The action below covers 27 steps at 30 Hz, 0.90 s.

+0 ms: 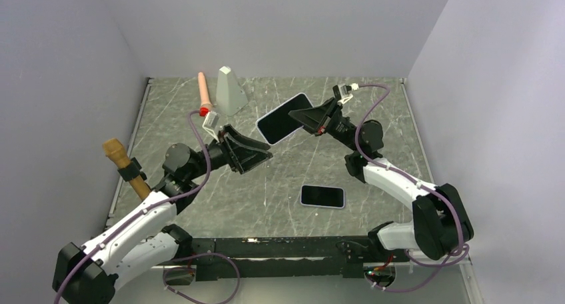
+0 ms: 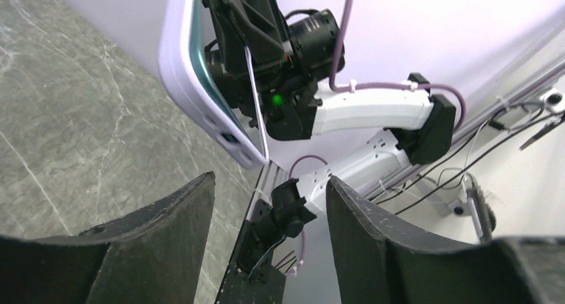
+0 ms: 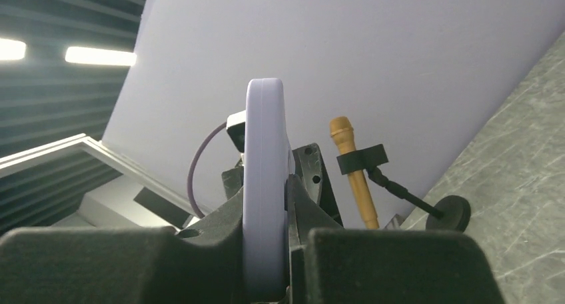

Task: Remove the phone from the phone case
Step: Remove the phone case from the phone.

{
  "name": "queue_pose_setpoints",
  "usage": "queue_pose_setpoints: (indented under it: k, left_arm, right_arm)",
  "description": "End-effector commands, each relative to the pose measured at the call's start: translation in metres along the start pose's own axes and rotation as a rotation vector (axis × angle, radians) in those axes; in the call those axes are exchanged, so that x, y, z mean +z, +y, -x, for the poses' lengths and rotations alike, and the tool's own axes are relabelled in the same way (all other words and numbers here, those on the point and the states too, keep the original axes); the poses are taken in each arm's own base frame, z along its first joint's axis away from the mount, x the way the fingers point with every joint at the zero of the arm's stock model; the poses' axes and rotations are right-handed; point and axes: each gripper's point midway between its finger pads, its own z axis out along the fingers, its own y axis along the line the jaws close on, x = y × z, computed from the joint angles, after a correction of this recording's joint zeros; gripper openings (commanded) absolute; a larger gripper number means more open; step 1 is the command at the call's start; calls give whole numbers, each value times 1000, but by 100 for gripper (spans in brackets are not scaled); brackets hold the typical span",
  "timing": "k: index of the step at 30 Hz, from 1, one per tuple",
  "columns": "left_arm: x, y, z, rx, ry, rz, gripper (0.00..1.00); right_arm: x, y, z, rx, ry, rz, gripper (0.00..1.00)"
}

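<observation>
Your left gripper [image 1: 261, 159] hangs wide open and empty over the table [image 1: 266, 201], aimed at the case [image 1: 283, 118]. Your right gripper [image 1: 305, 117] is clamped on one edge of that lavender case, holding it tilted in the air. The phone is still in the case; another phone [image 1: 322, 196] lies flat on the table, apart from both.

Grey marble table [image 1: 280, 177], phone [image 1: 322, 196] (flat), wedge [image 1: 230, 91]

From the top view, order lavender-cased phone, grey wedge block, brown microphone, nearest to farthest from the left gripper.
1. Lavender-cased phone, just beyond the left gripper.
2. Grey wedge block, back left.
3. Brown microphone, left edge.
</observation>
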Motion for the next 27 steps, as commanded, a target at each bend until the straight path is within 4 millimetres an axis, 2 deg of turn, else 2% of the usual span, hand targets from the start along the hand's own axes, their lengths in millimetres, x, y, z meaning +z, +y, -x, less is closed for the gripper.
queue_pose_setpoints:
  k: [1, 10, 16, 20, 24, 27]
  left_arm:
    - [8, -8, 19, -33, -90, -39, 62]
    - [13, -8, 19, -54, -101, -69, 37]
    - [13, -6, 17, -46, -98, -61, 30]
    - [14, -3, 20, -23, -105, -41, 17]
    - [13, 5, 21, 5, -119, -11, 2]
    - [14, 9, 21, 82, -105, -1, 0]
  right_arm:
    - [9, 27, 9, -134, -75, 55, 0]
    - [10, 26, 4, -137, -78, 49, 0]
    - [13, 26, 3, -123, -74, 57, 0]
    - [14, 30, -1, -118, -62, 68, 0]
    - [15, 43, -5, -103, -44, 99, 0]
    - [15, 51, -8, -46, -21, 122, 0]
